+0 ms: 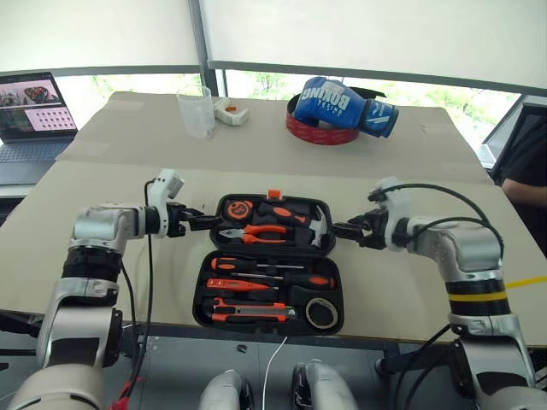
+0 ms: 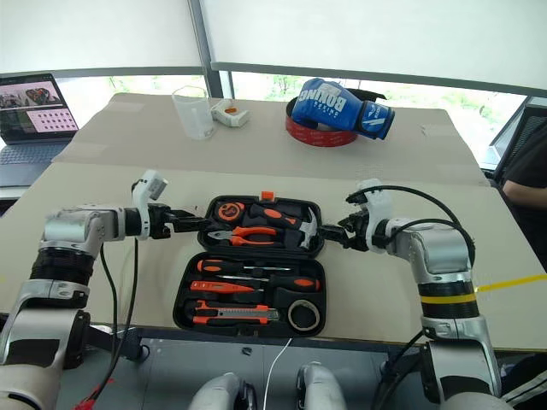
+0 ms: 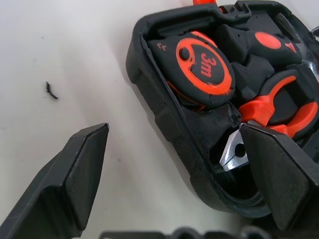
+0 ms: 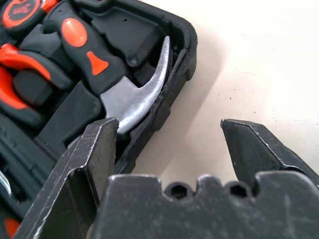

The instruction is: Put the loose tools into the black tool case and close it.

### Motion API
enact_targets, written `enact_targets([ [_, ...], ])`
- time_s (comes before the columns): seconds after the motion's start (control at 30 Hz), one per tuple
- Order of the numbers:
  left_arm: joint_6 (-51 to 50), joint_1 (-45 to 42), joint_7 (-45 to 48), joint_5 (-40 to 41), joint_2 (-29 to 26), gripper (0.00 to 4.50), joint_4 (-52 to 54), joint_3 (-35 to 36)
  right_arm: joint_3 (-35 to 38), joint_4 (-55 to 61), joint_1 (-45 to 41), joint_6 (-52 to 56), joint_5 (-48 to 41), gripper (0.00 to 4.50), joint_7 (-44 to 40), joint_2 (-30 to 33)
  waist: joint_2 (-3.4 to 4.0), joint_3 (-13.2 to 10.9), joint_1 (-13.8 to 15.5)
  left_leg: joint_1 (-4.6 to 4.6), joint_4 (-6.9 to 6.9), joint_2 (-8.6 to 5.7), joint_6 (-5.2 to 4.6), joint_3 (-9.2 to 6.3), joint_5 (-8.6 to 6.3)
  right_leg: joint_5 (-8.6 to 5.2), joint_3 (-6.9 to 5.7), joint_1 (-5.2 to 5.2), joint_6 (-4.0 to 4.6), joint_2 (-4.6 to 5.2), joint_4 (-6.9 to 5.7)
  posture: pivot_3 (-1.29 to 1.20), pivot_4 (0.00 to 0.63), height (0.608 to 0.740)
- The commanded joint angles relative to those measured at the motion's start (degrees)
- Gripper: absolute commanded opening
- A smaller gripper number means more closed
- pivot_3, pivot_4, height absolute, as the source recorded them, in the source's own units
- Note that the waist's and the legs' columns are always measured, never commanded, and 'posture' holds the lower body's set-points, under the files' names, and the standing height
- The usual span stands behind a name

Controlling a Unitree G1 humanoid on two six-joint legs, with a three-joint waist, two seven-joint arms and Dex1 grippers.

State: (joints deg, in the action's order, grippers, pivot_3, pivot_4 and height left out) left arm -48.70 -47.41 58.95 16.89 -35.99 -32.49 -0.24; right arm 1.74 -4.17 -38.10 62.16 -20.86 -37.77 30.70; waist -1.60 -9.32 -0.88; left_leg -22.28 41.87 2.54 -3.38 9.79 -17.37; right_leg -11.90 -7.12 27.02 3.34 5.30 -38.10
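The black tool case (image 1: 340,282) lies open and flat mid-table, both halves showing. Its near half holds two screwdrivers (image 1: 244,264) (image 1: 303,279), a slim orange tester (image 1: 232,285), a utility knife (image 1: 248,314) and a dark tape roll (image 1: 321,313). In the far half sit a tape measure (image 3: 204,69), pliers (image 3: 284,107) and a hammer (image 4: 134,99). My left gripper (image 1: 205,220) is open, its fingers (image 3: 75,174) straddling the far half's left rim. My right gripper (image 1: 342,229) is open too, its fingers (image 4: 84,164) either side of the right rim by the hammer claw.
A laptop (image 1: 34,115) stands at the far left. At the back are a clear beaker (image 1: 197,111), a small white-orange item (image 1: 229,111) and a blue boxing glove (image 1: 342,104) on a red ring (image 1: 312,132). A person (image 1: 526,171) sits at the right edge.
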Motion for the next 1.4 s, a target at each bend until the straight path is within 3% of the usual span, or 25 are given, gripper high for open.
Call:
enact_targets([
  [0.03,1.4,-1.2,-0.6,-0.6,0.5,4.50,0.0,-0.4,-0.3,1.0,-1.7,1.7,-0.7,3.84,1.3,-1.2,0.00,0.0,-0.1,0.00,0.00,0.00,0.01,0.00,0.00,-0.01,0.01,0.00,-0.01,0.01,0.00,0.00,0.150,0.714],
  [0.13,1.3,-0.9,-1.5,-0.8,1.0,3.92,0.1,-0.5,-2.1,0.6,-1.5,1.5,0.6,3.86,2.4,-1.2,0.00,0.0,-0.1,0.01,0.00,0.00,0.02,0.00,0.01,0.01,0.01,0.00,0.01,0.01,-0.02,0.00,0.150,0.714],
  [0.17,1.5,-0.7,-1.7,-0.9,1.1,3.53,0.2,-0.6,-2.5,0.5,-1.3,1.5,0.8,3.33,2.6,-1.0,0.00,0.0,-0.1,0.01,0.00,0.00,0.02,0.00,0.01,0.01,0.01,0.00,0.01,0.01,-0.03,0.00,0.150,0.714],
  [0.27,1.1,-0.3,-1.4,-0.9,1.2,2.38,0.7,-0.7,-3.4,0.6,-0.9,1.6,0.8,2.50,2.6,-0.8,0.01,0.0,-0.1,0.06,0.00,0.00,0.03,0.02,0.01,0.00,0.03,-0.02,0.00,0.02,-0.04,0.00,0.150,0.714],
  [0.33,1.1,-0.2,-1.3,-0.8,1.3,1.51,0.7,-0.7,-3.9,0.5,-1.0,1.5,0.9,1.70,2.6,-0.9,0.03,0.0,-0.2,0.09,0.00,0.01,0.05,0.02,0.02,-0.01,0.04,-0.03,-0.02,0.03,-0.05,0.00,0.150,0.714],
  [0.5,1.8,0.5,-1.3,-1.1,1.4,0.00,1.2,-0.6,-4.8,1.1,-1.1,0.5,0.8,0.01,1.9,-0.6,0.09,0.1,-0.1,0.57,-0.02,0.03,0.08,-0.01,0.03,-0.17,0.05,-0.51,-0.30,0.13,0.00,0.00,0.150,0.714],
  [0.67,5.3,2.2,-0.6,-1.5,1.2,0.00,3.3,-0.8,-4.8,2.8,-1.6,-1.4,0.1,0.01,0.5,-0.4,0.09,0.1,-0.1,0.81,-0.08,0.04,0.08,-0.01,0.01,-0.20,0.10,-0.70,-0.34,0.26,0.03,0.00,0.150,0.714],
  [0.83,14.7,0.8,-5.4,-0.7,3.6,0.00,4.4,3.9,-4.3,3.8,-3.8,-11.4,3.2,0.01,2.2,-0.8,0.09,0.0,-0.1,0.79,-0.10,0.06,0.09,-0.02,0.01,-0.18,0.09,-0.65,-0.32,0.26,0.01,0.00,0.150,0.714],
  [1.0,24.7,-0.2,-6.9,-0.5,4.8,0.00,6.5,6.1,-4.2,4.1,-4.4,-24.2,8.2,0.01,4.3,-0.6,0.09,0.0,0.0,0.02,-0.06,0.02,0.13,0.02,0.08,0.08,0.07,0.03,0.02,0.29,-0.03,0.00,0.150,0.714],
  [1.4,47.7,7.8,-9.1,-8.8,6.4,0.00,10.6,1.0,-5.8,4.2,6.6,-45.6,17.4,0.01,7.6,-1.2,0.09,0.0,0.1,-0.17,-0.24,-0.07,0.17,0.13,0.20,0.07,-0.07,0.17,0.02,0.03,0.14,0.00,0.150,0.714],
])
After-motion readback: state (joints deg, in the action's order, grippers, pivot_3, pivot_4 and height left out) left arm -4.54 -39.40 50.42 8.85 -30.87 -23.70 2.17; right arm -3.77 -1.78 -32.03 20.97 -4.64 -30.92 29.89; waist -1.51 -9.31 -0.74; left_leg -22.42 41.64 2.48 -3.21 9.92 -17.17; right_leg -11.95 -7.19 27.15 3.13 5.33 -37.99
